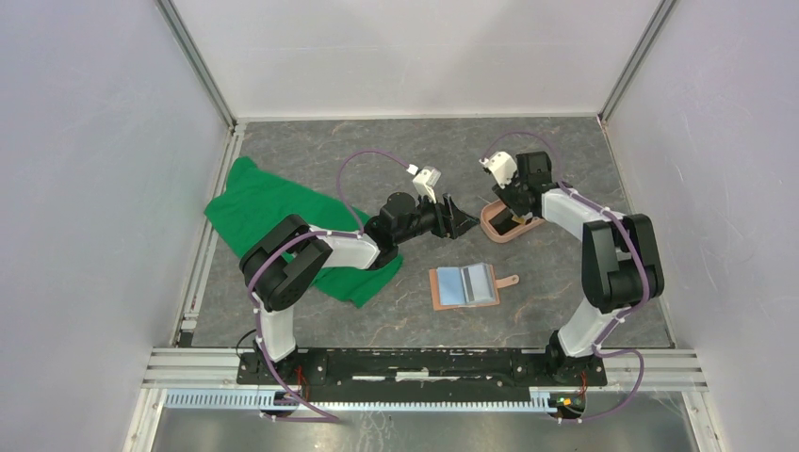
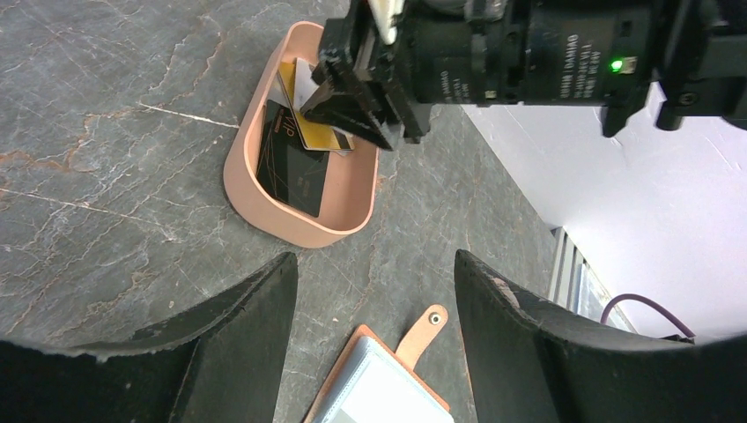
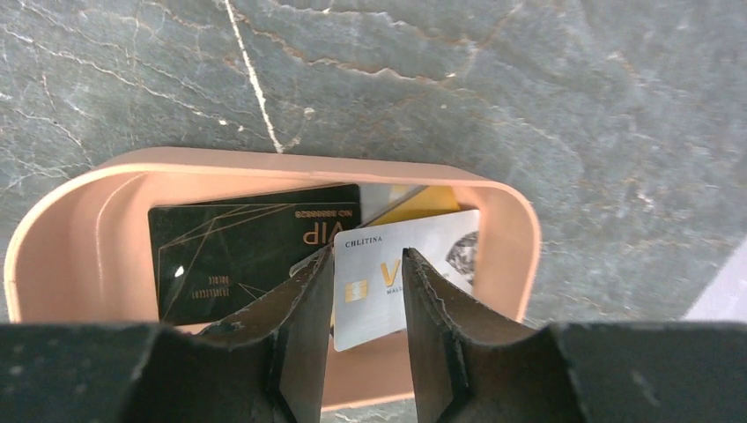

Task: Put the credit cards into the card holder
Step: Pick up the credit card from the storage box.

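Note:
The credit cards lie in a salmon-pink oval tray [image 3: 70, 229]: a black card [image 3: 247, 247], a white card [image 3: 370, 291] and a yellow card [image 3: 423, 201] partly under them. My right gripper [image 3: 368, 254] reaches down into the tray with its jaws narrow but apart. The white card's face shows in the gap, and nothing is pinched. The card holder [image 1: 464, 285], a tan wallet, lies open on the table with blue-grey pockets up and its strap tab [image 2: 427, 326] pointing right. My left gripper [image 2: 374, 257] hangs open over the table between tray and wallet, holding nothing.
A crumpled green cloth [image 1: 273, 212] lies at the left under the left arm. White walls close in the dark marbled table on three sides. A metal rail [image 1: 424, 363] runs along the near edge.

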Controlling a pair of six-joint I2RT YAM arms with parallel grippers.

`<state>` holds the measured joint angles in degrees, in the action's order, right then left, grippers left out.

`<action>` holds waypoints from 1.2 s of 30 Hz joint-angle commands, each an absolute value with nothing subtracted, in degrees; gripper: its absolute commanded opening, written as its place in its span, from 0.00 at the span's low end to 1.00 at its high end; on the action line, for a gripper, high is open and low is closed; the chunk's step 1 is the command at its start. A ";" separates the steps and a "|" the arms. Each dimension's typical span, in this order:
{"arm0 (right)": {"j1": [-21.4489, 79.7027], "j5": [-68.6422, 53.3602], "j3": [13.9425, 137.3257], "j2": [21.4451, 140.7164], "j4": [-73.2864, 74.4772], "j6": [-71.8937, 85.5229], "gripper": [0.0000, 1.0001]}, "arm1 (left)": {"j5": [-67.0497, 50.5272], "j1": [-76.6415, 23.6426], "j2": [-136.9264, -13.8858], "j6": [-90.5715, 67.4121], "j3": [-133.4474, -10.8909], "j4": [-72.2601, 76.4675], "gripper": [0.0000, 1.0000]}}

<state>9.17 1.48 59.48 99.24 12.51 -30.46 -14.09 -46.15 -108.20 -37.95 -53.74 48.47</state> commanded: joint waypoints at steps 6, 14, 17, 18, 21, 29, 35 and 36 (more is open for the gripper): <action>9.12 5.24 58.60 93.06 8.53 -32.38 0.39 | -14.94 -46.50 -108.22 -39.90 -54.88 51.41 0.73; 9.05 8.07 57.91 91.25 7.90 -33.53 0.35 | -14.94 -46.63 -108.42 -39.99 -55.28 51.07 0.73; 9.01 9.15 57.76 90.79 7.73 -33.96 0.32 | -14.83 -46.67 -108.37 -39.91 -55.28 51.05 0.73; 8.97 9.43 57.62 90.67 7.61 -34.24 0.31 | -14.87 -46.67 -108.31 -39.90 -55.28 51.02 0.73; 8.92 9.83 57.34 90.74 7.56 -34.60 0.29 | -14.85 -46.67 -108.24 -39.90 -55.28 50.90 0.73; 8.42 10.68 57.25 92.15 7.71 -35.31 0.16 | -14.85 -46.67 -107.96 -39.83 -55.20 50.82 0.74; 8.13 10.63 57.28 91.14 7.72 -35.59 0.00 | -14.85 -46.69 -107.78 -39.73 -55.28 50.65 0.74; 8.04 10.29 57.27 90.59 7.78 -35.54 0.00 | -14.85 -46.67 -107.71 -39.61 -55.28 50.61 0.74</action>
<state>8.49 9.78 57.39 92.75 9.50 -35.22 -14.09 -46.37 -108.20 -38.02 -53.74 48.51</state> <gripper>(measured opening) 0.010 0.734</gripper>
